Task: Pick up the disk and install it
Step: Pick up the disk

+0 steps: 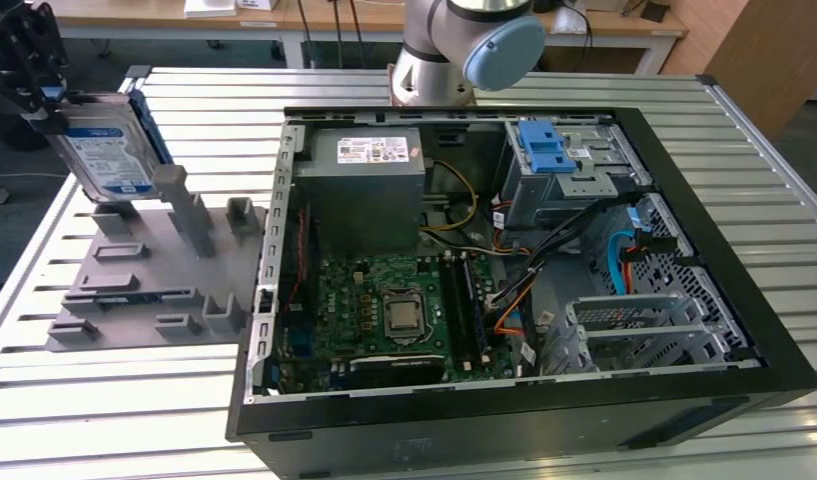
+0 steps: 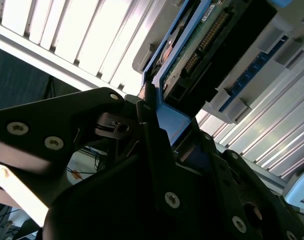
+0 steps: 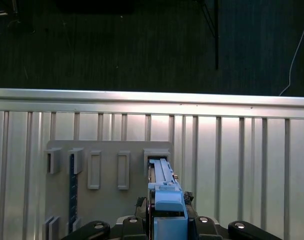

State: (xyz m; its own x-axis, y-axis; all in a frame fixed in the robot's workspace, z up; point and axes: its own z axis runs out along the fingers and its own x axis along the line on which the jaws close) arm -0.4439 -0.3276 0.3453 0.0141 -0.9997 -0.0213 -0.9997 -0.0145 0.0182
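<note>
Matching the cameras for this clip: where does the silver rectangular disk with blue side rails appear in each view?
Exterior view: silver rectangular disk with blue side rails at the exterior view's far left, tilted, label showing.
Second wrist view: disk underside, green circuit board, just past the black fingers.
First wrist view: disk edge-on, blue rail facing the camera.
Shared landmark: ribbed silver metal table.

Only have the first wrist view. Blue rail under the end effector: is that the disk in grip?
Observer: Yes. In the exterior view the end effector is clamped on the top edge of the disk, which stands roughly upright with its label showing.
Operator: Where's the case?
Observer: The open computer case lies beside the grey fixture, on the exterior view's right of it.
Operator: Disk's underside?
Observer: The second wrist view shows its green circuit board and connector pins.
</note>
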